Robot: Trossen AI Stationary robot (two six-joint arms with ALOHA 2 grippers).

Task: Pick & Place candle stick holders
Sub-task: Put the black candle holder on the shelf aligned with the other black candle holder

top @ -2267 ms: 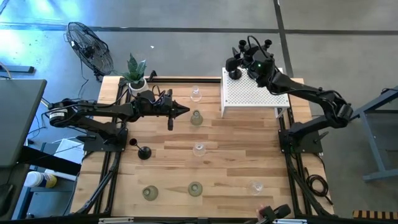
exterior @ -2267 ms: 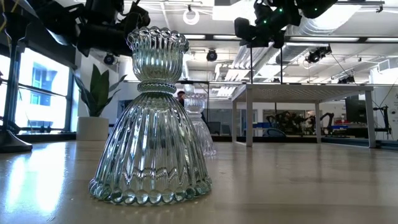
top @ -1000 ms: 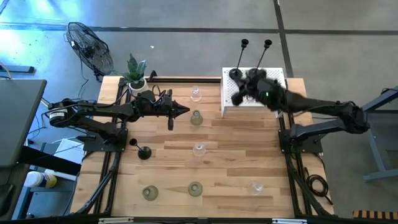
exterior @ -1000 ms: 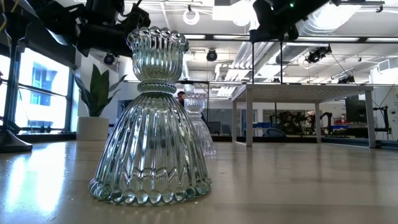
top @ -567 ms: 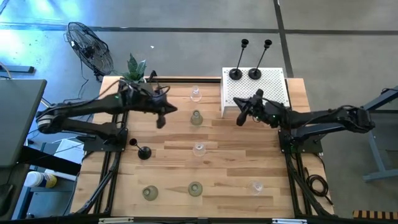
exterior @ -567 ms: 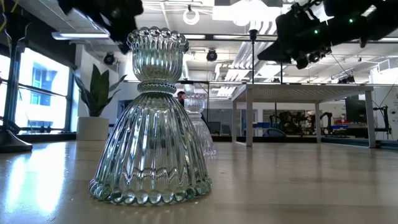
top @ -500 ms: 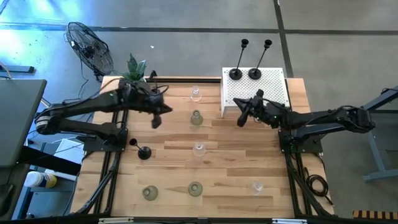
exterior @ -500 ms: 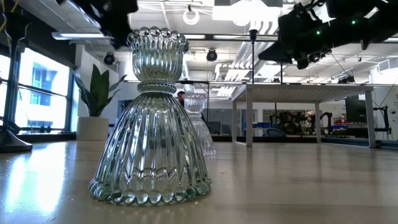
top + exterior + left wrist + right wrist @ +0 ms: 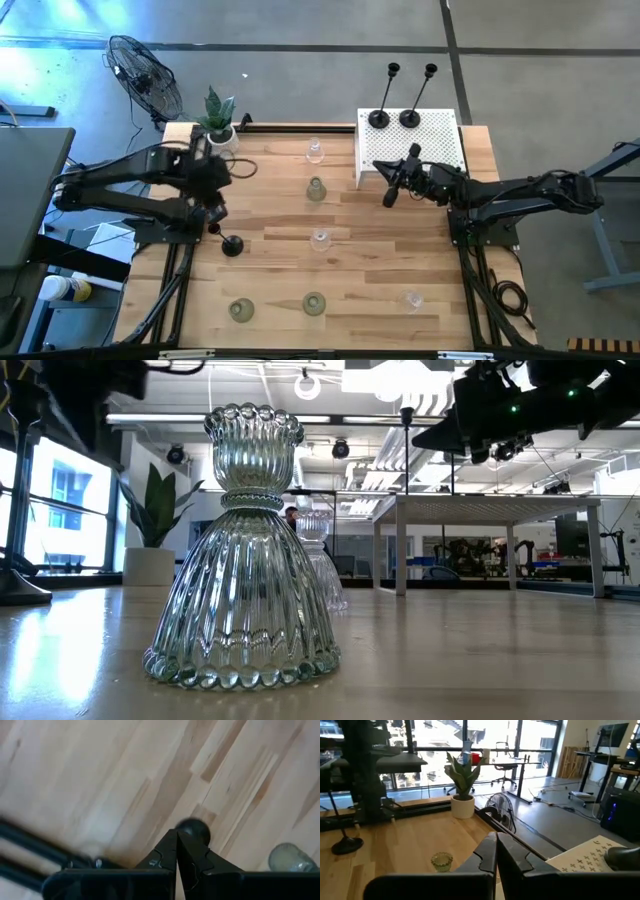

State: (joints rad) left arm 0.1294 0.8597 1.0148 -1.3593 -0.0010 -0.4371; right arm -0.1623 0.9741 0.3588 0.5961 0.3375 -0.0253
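Note:
Two black candle stick holders (image 9: 379,118) (image 9: 409,118) stand by their round bases on the white perforated box (image 9: 440,150). A third black holder (image 9: 232,245) stands on the table at the left, and its top shows in the left wrist view (image 9: 194,829). Clear glass holders (image 9: 315,152) (image 9: 320,240) (image 9: 412,300) and pale-green ones (image 9: 316,189) (image 9: 314,303) (image 9: 240,310) stand about the table. My left gripper (image 9: 215,206) is shut and empty, pointing down just above the third black holder. My right gripper (image 9: 390,192) is shut and empty, in front of the box's left corner.
A green plant in a white pot (image 9: 218,125) stands at the table's far left corner. In the low view a large glass holder (image 9: 245,550) fills the foreground. Bare wood (image 9: 400,250) lies between the middle holders and the right edge.
My left gripper has swung from the table's middle, beside the far pale-green holder, toward the left and near edges, and has tipped to point down over the black holder. My right gripper has come off the box top, away from the two black holders, down toward the near edge.

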